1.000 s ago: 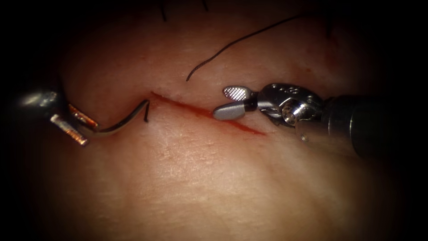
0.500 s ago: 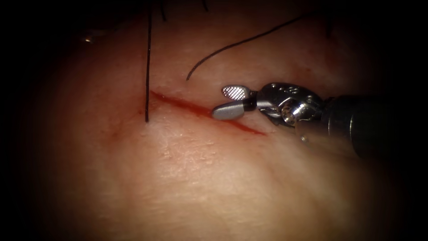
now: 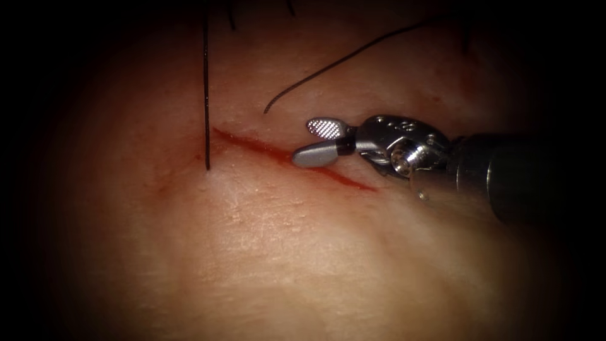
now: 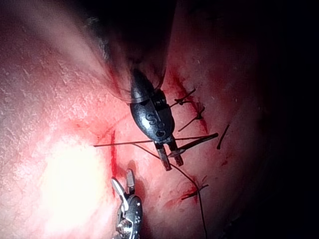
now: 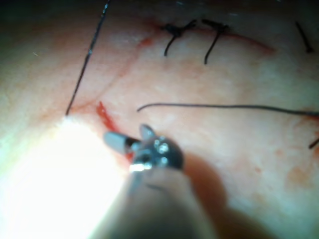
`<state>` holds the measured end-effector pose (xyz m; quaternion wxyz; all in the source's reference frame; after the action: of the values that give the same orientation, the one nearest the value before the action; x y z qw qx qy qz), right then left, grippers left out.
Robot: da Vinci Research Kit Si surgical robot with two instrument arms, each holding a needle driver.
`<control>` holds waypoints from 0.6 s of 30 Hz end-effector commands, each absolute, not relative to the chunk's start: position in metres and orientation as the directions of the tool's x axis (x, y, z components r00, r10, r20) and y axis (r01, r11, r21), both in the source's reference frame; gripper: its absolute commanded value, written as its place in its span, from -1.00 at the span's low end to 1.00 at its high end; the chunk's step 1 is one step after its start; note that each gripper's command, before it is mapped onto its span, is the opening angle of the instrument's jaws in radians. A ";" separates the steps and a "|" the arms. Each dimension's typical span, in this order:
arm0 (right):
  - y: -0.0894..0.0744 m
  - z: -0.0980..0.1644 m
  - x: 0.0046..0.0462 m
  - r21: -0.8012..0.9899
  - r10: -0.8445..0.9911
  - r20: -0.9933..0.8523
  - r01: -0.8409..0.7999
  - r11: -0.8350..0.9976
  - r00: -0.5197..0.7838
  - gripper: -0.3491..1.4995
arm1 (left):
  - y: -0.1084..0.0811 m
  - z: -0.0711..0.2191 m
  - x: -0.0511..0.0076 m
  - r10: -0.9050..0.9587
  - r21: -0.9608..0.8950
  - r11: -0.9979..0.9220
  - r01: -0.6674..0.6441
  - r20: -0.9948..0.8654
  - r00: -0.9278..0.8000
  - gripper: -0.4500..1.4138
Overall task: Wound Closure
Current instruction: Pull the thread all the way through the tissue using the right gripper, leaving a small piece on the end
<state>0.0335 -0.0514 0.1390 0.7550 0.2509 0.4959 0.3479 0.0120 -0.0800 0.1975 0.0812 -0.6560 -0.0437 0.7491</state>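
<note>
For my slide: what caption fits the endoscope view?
Right tool, jaws open and empty, over the cut; taut thread leaves the tissue at its left end.

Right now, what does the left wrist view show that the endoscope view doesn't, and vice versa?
Left wrist view: the left hand shut on the needle near one end, needle clear of the tissue, plus tied stitches. Endoscope view: the whole length of the cut. Both: the right hand, open and empty, over the cut, and the taut thread leaving the tissue.

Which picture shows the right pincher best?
The endoscope view: the right tool gapes empty over the cut. Right wrist view: seen from behind. Left wrist view: its tips, near the left tool holding the needle clear of the tissue.
</note>
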 end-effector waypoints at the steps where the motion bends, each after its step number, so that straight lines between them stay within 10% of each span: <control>1: -0.052 0.140 0.0342 0.724 0.773 -0.575 -0.274 0.633 0.266 0.69 | -0.080 0.198 0.0115 0.180 -0.172 -0.982 -0.074 -0.976 -0.121 -1.00; 18: -0.053 0.138 0.0364 0.680 0.717 -0.636 -0.231 0.696 0.287 0.65 | -0.083 0.200 0.0148 0.177 -0.156 -0.976 -0.150 -0.975 -0.135 -1.00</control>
<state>0.0357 -0.0531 0.1371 0.7684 0.2339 0.5115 0.3053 0.0158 -0.0837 0.2003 0.1103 -0.6468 -0.0092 0.7546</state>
